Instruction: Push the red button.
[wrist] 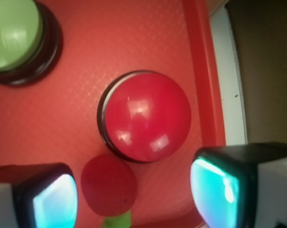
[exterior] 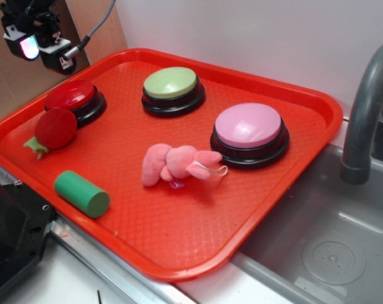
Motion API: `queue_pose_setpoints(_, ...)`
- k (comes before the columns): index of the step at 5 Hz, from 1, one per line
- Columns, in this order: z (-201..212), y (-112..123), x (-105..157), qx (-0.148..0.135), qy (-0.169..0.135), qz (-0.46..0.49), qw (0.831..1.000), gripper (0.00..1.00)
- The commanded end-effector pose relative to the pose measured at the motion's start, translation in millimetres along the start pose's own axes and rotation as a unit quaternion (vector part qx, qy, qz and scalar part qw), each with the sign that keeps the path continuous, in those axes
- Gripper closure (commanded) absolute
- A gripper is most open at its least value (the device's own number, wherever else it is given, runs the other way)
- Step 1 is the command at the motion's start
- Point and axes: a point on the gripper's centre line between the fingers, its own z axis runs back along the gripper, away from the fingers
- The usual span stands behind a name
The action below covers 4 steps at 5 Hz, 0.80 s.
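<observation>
The red button (exterior: 71,96) is a glossy red dome on a black ring, at the tray's back left corner. In the wrist view the red button (wrist: 146,115) lies below the camera, just ahead of the jaws. My gripper (exterior: 40,45) hangs in the air above and to the left of it, clear of the dome. The gripper (wrist: 134,197) is open, its two black fingers with glowing teal pads wide apart and nothing between them. A fuzzy red plush strawberry (exterior: 53,129) rests against the button's front side.
A large red tray (exterior: 292,95) holds a green button (exterior: 172,87), a pink button (exterior: 249,130), a pink plush toy (exterior: 178,164) and a green cylinder (exterior: 81,193). A grey sink (exterior: 330,247) and faucet (exterior: 363,120) stand to the right.
</observation>
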Motion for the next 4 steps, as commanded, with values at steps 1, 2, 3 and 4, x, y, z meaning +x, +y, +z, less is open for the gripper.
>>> queue_pose_setpoints(1, 29, -8, 10, 0.019, -0.040, -0.019, 0.999, 0.00)
queue_pose_setpoints(2, 34, -12, 9, 0.018, -0.043, -0.022, 0.999, 0.00)
queue_pose_setpoints(3, 37, -14, 8, 0.019, -0.045, -0.024, 0.999, 0.00)
queue_pose_setpoints(4, 40, -17, 8, 0.019, -0.046, -0.028, 0.998, 0.00)
